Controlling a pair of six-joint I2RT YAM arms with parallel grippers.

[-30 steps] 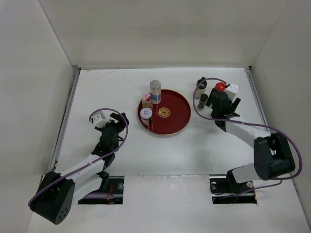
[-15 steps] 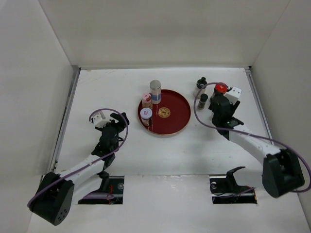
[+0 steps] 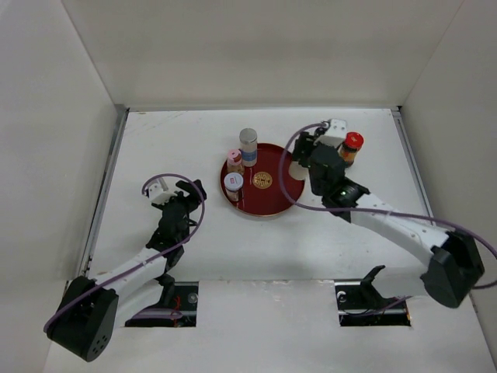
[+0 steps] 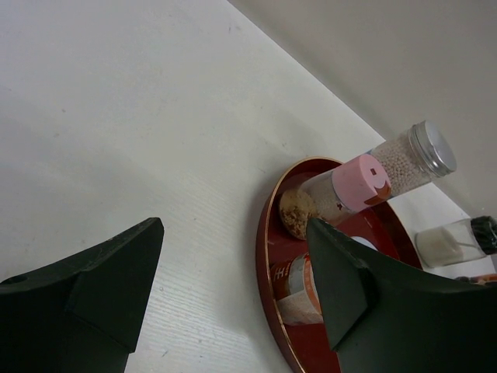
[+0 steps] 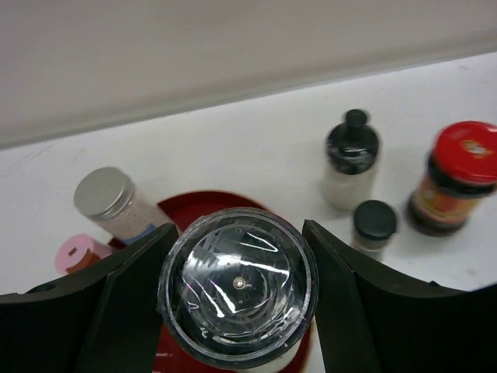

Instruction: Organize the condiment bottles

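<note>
Within the right gripper (image 5: 238, 233) sits a glossy, clear-lidded jar (image 5: 237, 289).

Top view: bright, even, diffuse light from overhead. White table (image 3: 194, 241) and walls are close to washed out. Shadows under the arms are faint and soft-edged. Focus holds across the frame.

Left wrist view: the dark left gripper fingers (image 4: 345, 287) across the lower frame are underexposed, with soft edges and little surface detail. Thin glint along the red tray (image 4: 265, 256) rim. The silver-capped bottle (image 4: 411, 155) at right is fairly crisp.

Right wrist view: streaky white glare on top of the clear-capped bottle (image 5: 237, 286), lower centre. The red-capped bottle (image 5: 458, 175) at the right edge is slightly blurred. Upper wall reads dull grey.
</note>
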